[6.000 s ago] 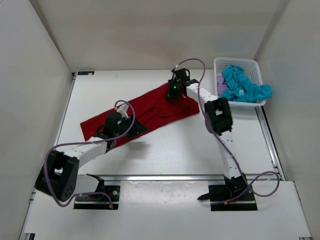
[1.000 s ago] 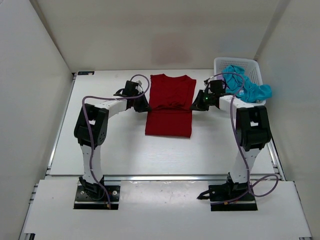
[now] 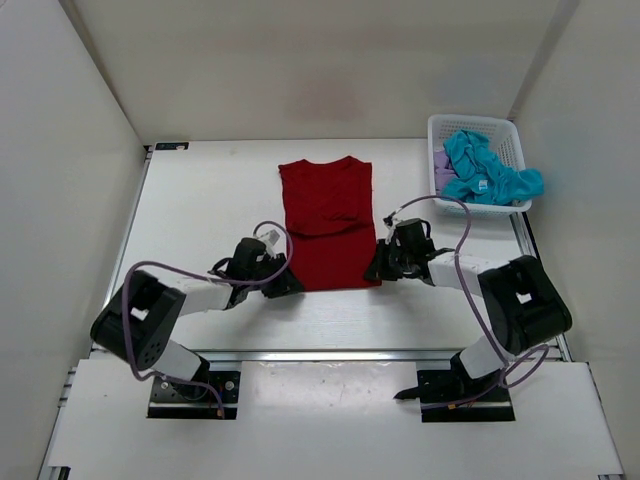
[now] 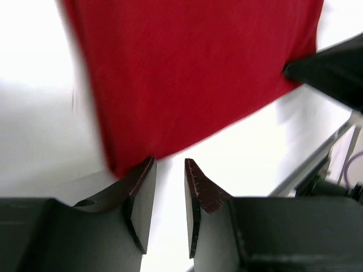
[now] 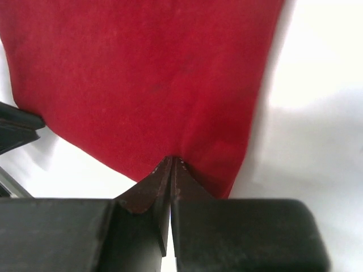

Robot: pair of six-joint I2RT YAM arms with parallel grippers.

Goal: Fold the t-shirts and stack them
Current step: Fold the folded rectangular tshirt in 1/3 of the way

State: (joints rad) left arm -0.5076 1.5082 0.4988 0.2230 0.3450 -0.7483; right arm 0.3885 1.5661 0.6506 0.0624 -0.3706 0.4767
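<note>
At the near hem, a lopsided lift is the risk: the right end effector (image 5: 171, 161) is pinched on the dark red t-shirt (image 3: 325, 215), but the left end effector (image 4: 170, 164) stands narrowly parted and — it seems, through blur — empty, so one corner could rise alone. It lies flat on the worktop (image 3: 200, 200) beyond both, one corner just touching the left one.

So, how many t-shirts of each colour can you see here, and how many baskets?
dark red t-shirt: 1
teal t-shirt: 1
lavender t-shirt: 1
white basket: 1
Total: 4
</note>
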